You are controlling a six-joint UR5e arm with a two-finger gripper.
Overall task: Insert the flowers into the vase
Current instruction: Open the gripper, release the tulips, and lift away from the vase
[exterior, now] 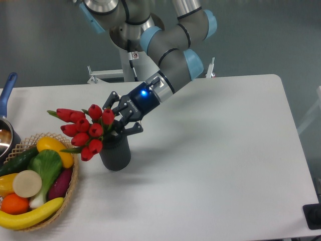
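Flowers [86,130], a bunch of red tulip buds with green leaves, are leaning out to the left of the vase [116,152], with their stems reaching down toward its mouth; whether the stems are inside the mouth cannot be told. Nearest the camera, to the left of the vase, a wicker basket [69,188] is holding toy produce: a banana [30,216], an orange [14,203], a round cream slice [27,183], a green leafy vegetable [46,165] and a yellow pepper [53,148]. The vase, dark grey and upright, is standing on the white desk [215,155] just beside the basket's right rim. Directly above and slightly behind the vase, the gripper [122,118] is pointing down-left, its dark fingers [131,130] spreading around the base of the bunch; a firm grip on the stems cannot be confirmed. Behind the vase, the grey arm [170,52] with blue joint caps is rising toward the back edge of the desk. Far left of the vase, a pot with a blue handle [6,95] is sitting at the desk's edge.
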